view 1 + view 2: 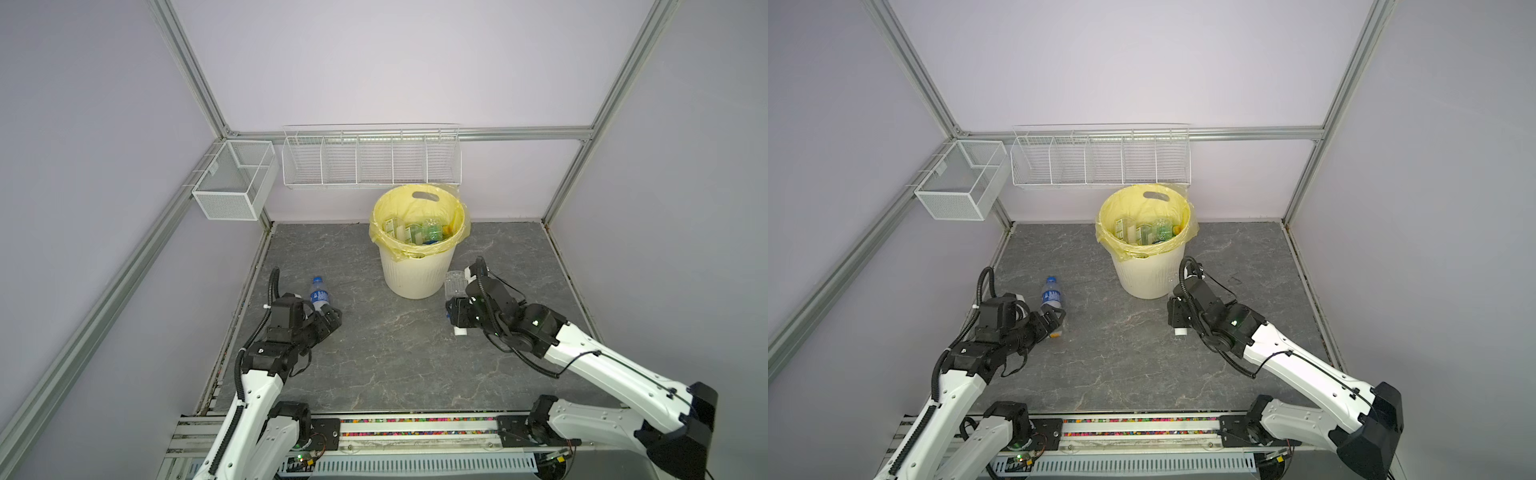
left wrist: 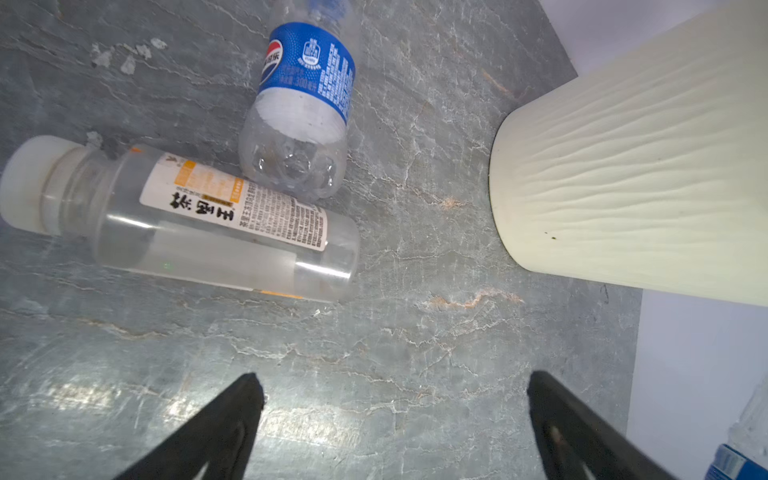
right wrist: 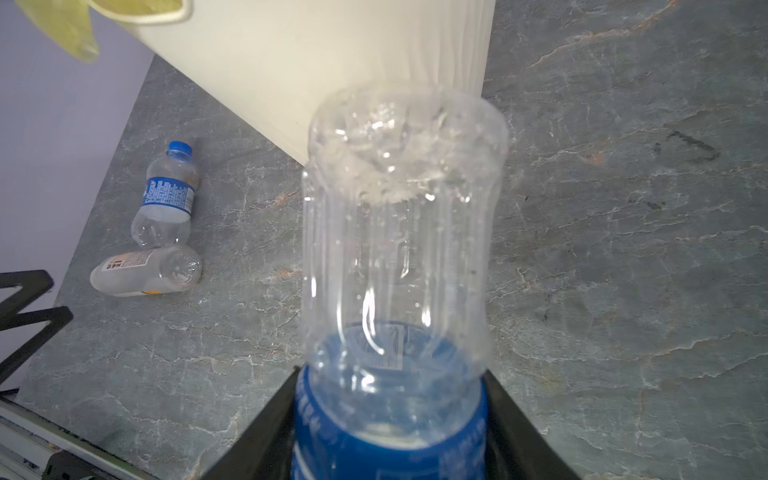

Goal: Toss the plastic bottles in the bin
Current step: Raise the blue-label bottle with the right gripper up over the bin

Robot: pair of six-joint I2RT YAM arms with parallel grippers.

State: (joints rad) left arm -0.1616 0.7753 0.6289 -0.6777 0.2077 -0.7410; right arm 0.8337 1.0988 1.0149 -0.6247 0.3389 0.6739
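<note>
Held bottle [image 3: 399,232]: clamped in right gripper [image 3: 390,419], beside bin [image 1: 415,274]; to be raised above rim before release.
Remaining: blue-labelled bottle [image 2: 299,108], white-capped bottle [image 2: 199,224], left of bin.
Left gripper [image 2: 392,376]: jaws apart, empty.

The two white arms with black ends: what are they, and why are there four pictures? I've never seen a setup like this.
They are two robot arms, each ending in a two-fingered claw. Two pictures look down from overhead at the whole grey table; the other two come from cameras on the wrists, looking past each claw. A cream bin lined with a yellow bag already holds several bottles. The right claw grips a clear bottle with a blue label beside the bin. The left claw is open and empty, near two bottles lying on the table: a blue-capped bottle and a white-capped bottle, touching.
</note>
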